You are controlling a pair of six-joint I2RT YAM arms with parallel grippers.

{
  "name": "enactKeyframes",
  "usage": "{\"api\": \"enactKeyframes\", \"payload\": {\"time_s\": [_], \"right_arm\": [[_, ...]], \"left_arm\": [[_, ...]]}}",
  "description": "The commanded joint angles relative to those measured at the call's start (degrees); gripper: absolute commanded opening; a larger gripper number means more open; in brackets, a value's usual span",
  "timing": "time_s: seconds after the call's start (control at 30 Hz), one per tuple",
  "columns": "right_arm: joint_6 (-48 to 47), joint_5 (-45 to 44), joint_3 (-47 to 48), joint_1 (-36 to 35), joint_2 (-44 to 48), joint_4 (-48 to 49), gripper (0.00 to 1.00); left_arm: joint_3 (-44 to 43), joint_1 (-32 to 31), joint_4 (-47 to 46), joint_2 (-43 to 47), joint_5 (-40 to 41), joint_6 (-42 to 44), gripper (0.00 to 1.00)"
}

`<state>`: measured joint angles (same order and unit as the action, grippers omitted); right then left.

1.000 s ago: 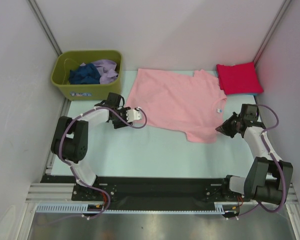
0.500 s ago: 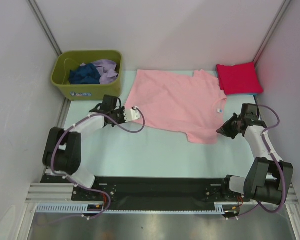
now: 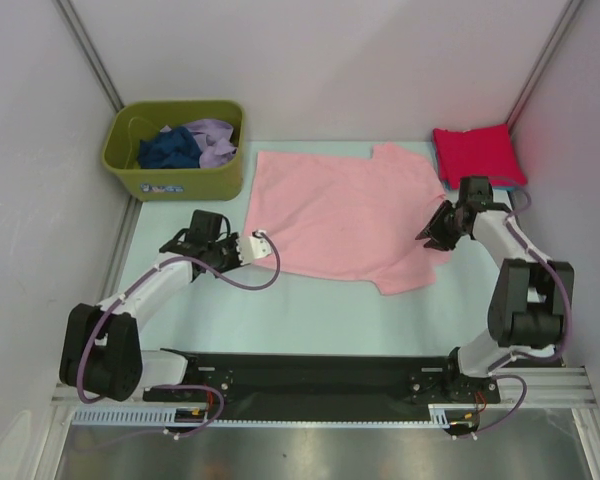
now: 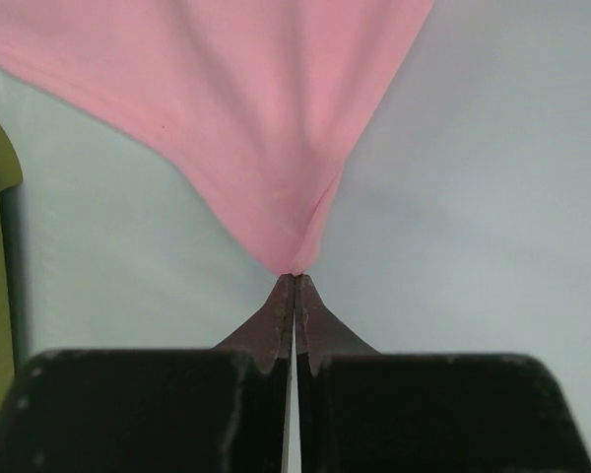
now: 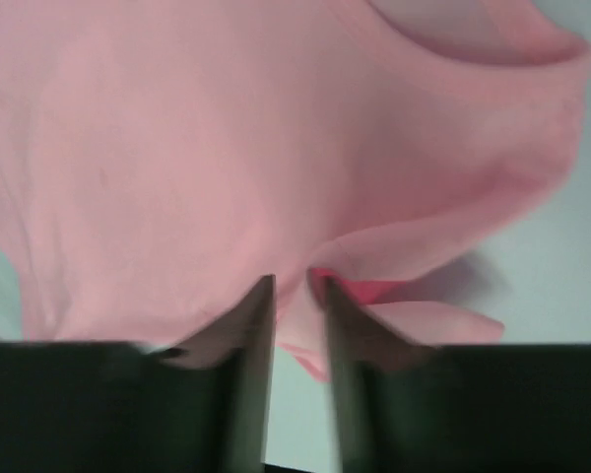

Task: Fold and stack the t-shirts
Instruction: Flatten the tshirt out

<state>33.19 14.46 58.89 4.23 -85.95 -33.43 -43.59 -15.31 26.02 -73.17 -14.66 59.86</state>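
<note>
Reaching up from the lower left of the overhead view, we see the left arm stretched low and long across the table (image 3: 310,310). The left gripper (image 3: 264,238) sits at the lower left corner of the pink t-shirt (image 3: 340,205). The right arm rises at the right edge with its elbow bent sharply, so the forearm doubles back toward the middle. The right gripper (image 3: 427,232) rests at the shirt's right side, near a sleeve.

The pink t-shirt lies spread mid-table, mostly flat, with its lower right part rumpled. A folded red t-shirt (image 3: 477,155) lies at the upper right. The olive-green bin (image 3: 175,182) at the upper left holds a navy t-shirt (image 3: 168,150) and a lavender t-shirt (image 3: 212,138).

From above we cannot read either grip. The left wrist view settles one of them. The fingers meet with no gap and pinch the very tip of the pink cloth, which fans away from them in taut creases.

In the right wrist view the fingers stand slightly apart, with pink cloth bunched just beyond them. We cannot tell whether any of it is caught between them.
</note>
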Motion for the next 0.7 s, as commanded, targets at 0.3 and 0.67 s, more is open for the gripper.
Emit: {"api": "enactKeyframes", "payload": {"time_s": [0.3,0.67], "right_arm": [[-8.76,-14.37,4.93,2.71,4.09,-8.93,0.56],[-3.92,-9.89,-11.17,2.1,5.19,0.64,0.56]], "left_arm": [[-3.08,0.28,-2.81,0.48,-0.73,-6.24,0.0],[-3.87,0.19,-2.38,0.3,-0.72,-7.91,0.0]]}}
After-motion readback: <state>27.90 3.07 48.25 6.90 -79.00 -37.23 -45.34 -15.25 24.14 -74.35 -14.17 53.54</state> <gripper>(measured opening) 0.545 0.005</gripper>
